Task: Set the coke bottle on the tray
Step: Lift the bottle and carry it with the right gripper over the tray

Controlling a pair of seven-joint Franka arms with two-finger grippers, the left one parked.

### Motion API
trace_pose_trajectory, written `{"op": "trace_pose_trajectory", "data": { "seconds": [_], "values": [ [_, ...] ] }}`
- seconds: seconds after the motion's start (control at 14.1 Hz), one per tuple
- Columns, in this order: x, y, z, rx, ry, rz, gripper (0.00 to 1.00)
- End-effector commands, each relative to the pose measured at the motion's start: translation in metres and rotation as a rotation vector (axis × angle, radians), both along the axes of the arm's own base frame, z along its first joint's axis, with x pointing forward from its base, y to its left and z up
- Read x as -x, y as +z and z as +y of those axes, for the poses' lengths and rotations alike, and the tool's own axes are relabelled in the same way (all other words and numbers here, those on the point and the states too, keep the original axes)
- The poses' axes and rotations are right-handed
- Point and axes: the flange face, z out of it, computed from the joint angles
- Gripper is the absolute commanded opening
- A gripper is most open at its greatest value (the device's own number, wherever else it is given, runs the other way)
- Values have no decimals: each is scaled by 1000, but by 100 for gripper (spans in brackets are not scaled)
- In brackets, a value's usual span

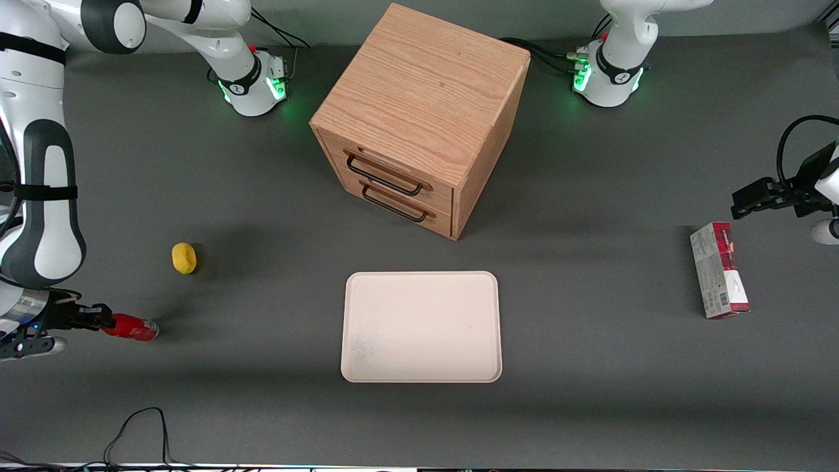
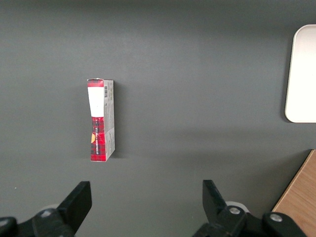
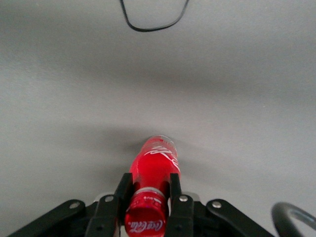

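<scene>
The coke bottle [image 1: 134, 328], small and red with a silvery base, is held above the dark table toward the working arm's end, well apart from the tray. My right gripper [image 1: 105, 322] is raised above the table, shut on the bottle's neck at the cap end. In the right wrist view the gripper [image 3: 151, 183] has its black fingers [image 3: 126, 190] pressed on either side of the coke bottle [image 3: 155, 160] just below the red cap. The cream-beige tray [image 1: 421, 326] lies flat mid-table in front of the cabinet, with nothing on it; its edge also shows in the left wrist view [image 2: 303, 74].
A yellow lemon [image 1: 184, 257] lies farther from the front camera than the bottle. The wooden drawer cabinet [image 1: 419, 118] stands above the tray. A red-and-white carton [image 1: 719, 269] lies toward the parked arm's end. A black cable [image 1: 141, 426] loops near the front edge.
</scene>
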Motion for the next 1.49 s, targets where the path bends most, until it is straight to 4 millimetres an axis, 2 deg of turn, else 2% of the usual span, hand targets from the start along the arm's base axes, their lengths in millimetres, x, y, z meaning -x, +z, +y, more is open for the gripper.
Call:
{"op": "trace_pose_trajectory", "data": {
  "seconds": [0.0,0.14,0.35,0.5,0.64,0.71,0.92,1.13,1.27,1.42],
  "values": [
    [-3,70,31,-37,-85,3,0],
    [-7,128,54,-5,-141,17,0],
    [-7,212,105,21,-208,26,0],
    [6,254,147,-13,-235,51,0],
    [21,280,191,-44,-272,71,0],
    [26,288,220,-40,-288,64,0],
    [35,292,312,-17,-360,36,0],
    [36,288,381,-103,-441,-24,0],
    [37,270,429,-142,-462,-50,0],
    [27,236,467,-136,-479,-88,0]
  ]
}}
